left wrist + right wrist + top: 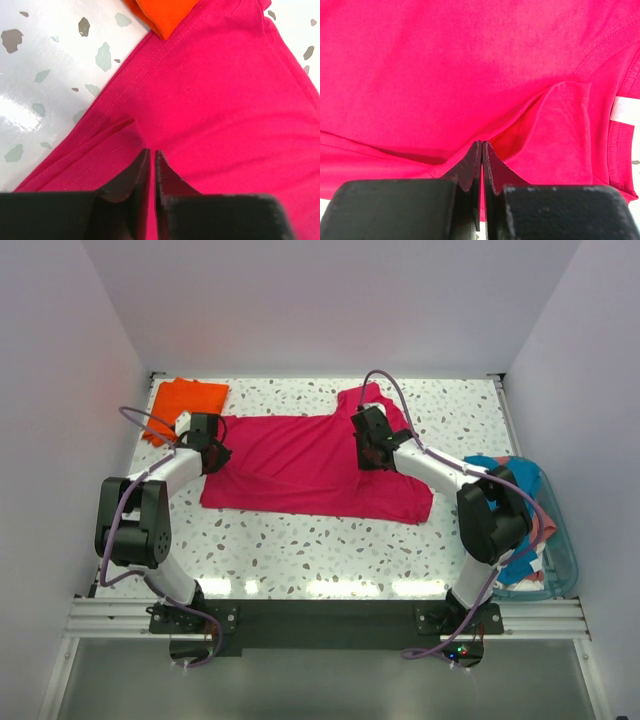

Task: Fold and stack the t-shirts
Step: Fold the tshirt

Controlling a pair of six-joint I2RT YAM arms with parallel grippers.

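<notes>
The magenta-red t-shirt [310, 465] lies spread across the middle of the table. My left gripper [212, 453] is slightly open over a fold of its left edge [150, 100]; cloth shows between the fingertips [145, 160]. My right gripper [372, 452] is shut on a fold near the collar [555, 130], lifting a small ridge of cloth. The folded orange t-shirt [183, 400] lies at the back left, its corner over the magenta shirt in the left wrist view [165, 12]. Teal-blue [500, 472] and salmon-pink [545, 525] t-shirts are bunched in the tub.
A clear blue-rimmed plastic tub [565, 570] stands at the table's right edge beside the right arm. White walls close in the back and sides. The speckled tabletop [300, 550] runs along the front, up to the black rail holding the arm bases.
</notes>
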